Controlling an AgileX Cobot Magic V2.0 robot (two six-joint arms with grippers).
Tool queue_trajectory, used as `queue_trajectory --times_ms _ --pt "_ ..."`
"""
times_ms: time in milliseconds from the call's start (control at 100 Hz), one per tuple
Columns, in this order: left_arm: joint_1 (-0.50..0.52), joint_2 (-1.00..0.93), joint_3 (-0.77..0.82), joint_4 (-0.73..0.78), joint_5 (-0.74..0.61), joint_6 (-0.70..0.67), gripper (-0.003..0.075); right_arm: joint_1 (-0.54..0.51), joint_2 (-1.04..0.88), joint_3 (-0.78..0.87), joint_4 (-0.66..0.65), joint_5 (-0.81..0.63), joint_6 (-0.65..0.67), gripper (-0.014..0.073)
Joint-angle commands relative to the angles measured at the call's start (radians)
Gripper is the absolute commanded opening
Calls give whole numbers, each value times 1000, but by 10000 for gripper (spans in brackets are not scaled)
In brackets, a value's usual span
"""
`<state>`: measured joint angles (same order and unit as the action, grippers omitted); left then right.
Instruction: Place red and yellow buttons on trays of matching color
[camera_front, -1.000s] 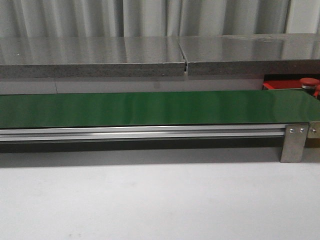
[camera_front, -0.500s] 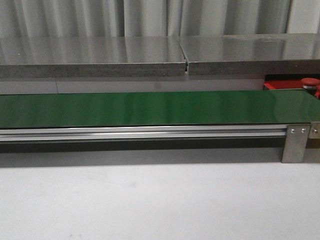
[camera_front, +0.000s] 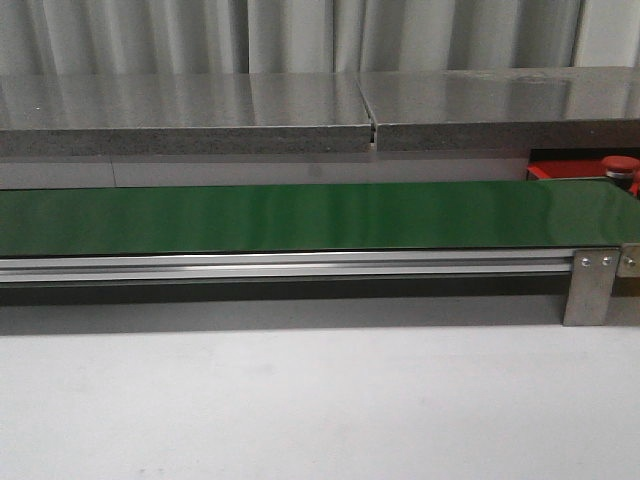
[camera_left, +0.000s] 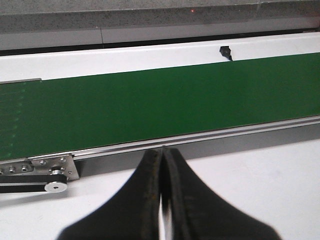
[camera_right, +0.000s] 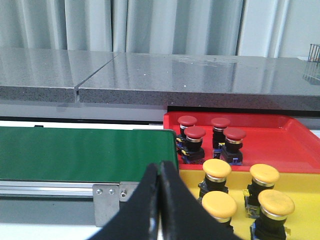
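Observation:
In the right wrist view a red tray (camera_right: 280, 145) holds several red buttons (camera_right: 194, 134), and beside it a yellow tray (camera_right: 300, 227) holds several yellow buttons (camera_right: 217, 169). My right gripper (camera_right: 160, 167) is shut with nothing in it, near the end of the green belt (camera_right: 85, 152), just short of the yellow tray. My left gripper (camera_left: 162, 151) is shut and empty over the white table, in front of the belt (camera_left: 150, 107). The front view shows only a corner of the red tray (camera_front: 560, 167) with one red button (camera_front: 619, 163). No gripper appears there.
A green conveyor belt (camera_front: 300, 215) on an aluminium rail (camera_front: 290, 265) runs across the white table (camera_front: 300, 410). A grey stone shelf (camera_front: 300, 110) stands behind it. A steel bracket (camera_front: 588, 285) holds the belt's right end. A small black part (camera_left: 226, 51) sits beyond the belt.

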<state>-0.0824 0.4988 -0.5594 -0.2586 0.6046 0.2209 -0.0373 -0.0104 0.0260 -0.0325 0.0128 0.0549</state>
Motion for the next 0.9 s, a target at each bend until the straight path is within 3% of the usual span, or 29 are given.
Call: queue_trajectory --times_ms 0,390,520,650,770,890 --pt "-10 4 -28 -15 -68 -4 -19 -8 -17 -9 -7 -71 1 -67" --pt "-10 -23 -18 35 -88 -8 -19 -8 -17 -9 -7 -71 1 -67" --pt "-6 -50 65 106 -281 -113 -19 -8 -17 -9 -7 -71 1 -67" --pt "-6 -100 157 138 -490 -113 -19 -8 -17 -9 -7 -71 1 -67" --pt "-2 -152 234 144 -523 -129 -19 -8 -17 -9 -7 -71 1 -67" --pt "15 -209 312 220 -531 -239 -19 -8 -17 -9 -7 -71 1 -67"
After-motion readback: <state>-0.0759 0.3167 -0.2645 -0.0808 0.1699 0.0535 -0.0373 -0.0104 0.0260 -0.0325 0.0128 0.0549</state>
